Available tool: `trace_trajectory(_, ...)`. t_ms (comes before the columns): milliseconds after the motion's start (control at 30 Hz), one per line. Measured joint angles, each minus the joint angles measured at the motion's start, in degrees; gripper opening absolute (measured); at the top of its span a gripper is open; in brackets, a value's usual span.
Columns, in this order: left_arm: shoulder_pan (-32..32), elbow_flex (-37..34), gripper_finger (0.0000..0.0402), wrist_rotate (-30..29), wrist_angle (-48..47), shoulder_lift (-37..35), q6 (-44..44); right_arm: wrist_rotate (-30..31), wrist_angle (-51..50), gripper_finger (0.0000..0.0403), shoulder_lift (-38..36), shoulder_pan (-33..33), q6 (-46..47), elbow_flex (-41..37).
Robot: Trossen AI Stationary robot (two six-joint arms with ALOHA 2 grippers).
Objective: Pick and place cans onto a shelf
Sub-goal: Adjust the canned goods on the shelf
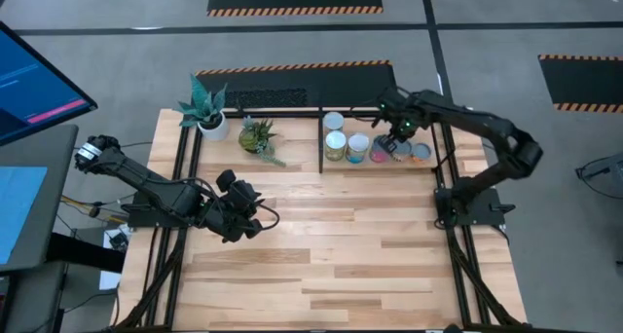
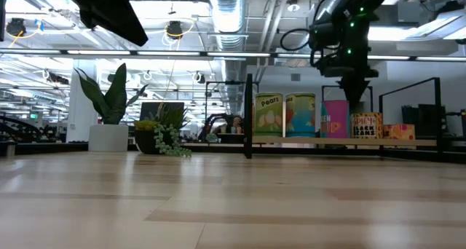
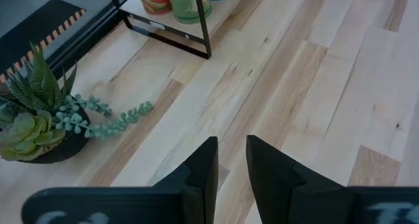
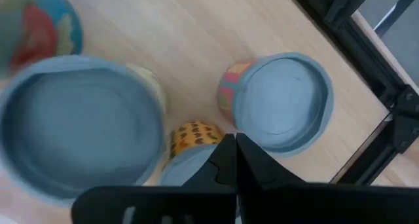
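Observation:
Several cans stand upright on their bases in a row in the black-framed shelf (image 1: pixel 321 153) at the table's far side, among them a Pears can (image 2: pixel 268 116), a pink can (image 2: pixel 336 119) and a short yellow-labelled can (image 2: pixel 366 125). My right gripper (image 1: pixel 398 138) is shut and points down just over that short can (image 4: pixel 193 135), between two blue-grey can tops (image 4: pixel 78 126) (image 4: pixel 281 99). My left gripper (image 1: pixel 255 219) hovers over the table's left middle, its fingers (image 3: pixel 230 165) a narrow gap apart and empty. My right gripper's shut fingertips (image 4: pixel 229 152) come from above, pointing down, right over the short yellow-labelled can's top edge (image 4: pixel 190 155). I cannot tell whether they touch it. The can stands upright on the shelf base.
Two potted plants (image 1: pixel 206 109) (image 1: pixel 258 135) stand left of the shelf; the trailing one shows in the left wrist view (image 3: pixel 39 126). The shelf's black bars (image 4: pixel 366 47) run close beside the right gripper. Bare wood (image 1: pixel 341 245) fills the table's near half.

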Motion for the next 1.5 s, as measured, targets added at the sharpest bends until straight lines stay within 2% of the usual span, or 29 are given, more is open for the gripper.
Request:
trace_trajectory(267,0.02,-0.01,0.0070,0.01,-0.02,0.00,-0.01,-0.66,-0.35,0.0011,-1.29,-2.62,-0.98,0.02)
trace_trajectory(433,0.02,-0.01,0.0070,-0.04,-0.02,0.00,0.01,-6.83,-1.31,0.0008,-2.51,-3.76,-2.18,0.07)
trace_trajectory(633,0.02,-0.01,0.0070,-0.08,-0.02,0.00,0.01,-7.26,8.96,0.0012,-6.55,-3.38,-3.17,0.25)
trace_trajectory(867,0.02,0.00,0.0070,-0.20,-0.02,0.00,-0.01,-17.77,17.46,0.0006,-8.24,3.42,-4.06,3.99)
trace_trajectory(1100,0.01,-0.01,0.0070,-0.28,-0.02,0.00,-0.01,-17.65,24.55,0.0011,-3.73,12.58,-5.11,7.28)
trace_trajectory(1233,0.02,0.00,0.0070,-0.46,-0.02,0.00,-0.01,-17.13,26.59,0.0008,0.24,13.59,-4.41,7.56)
trace_trajectory(1500,0.02,0.00,0.0070,-0.46,-0.02,0.00,-0.03,-11.26,29.47,0.0008,7.05,14.38,-4.78,7.48)
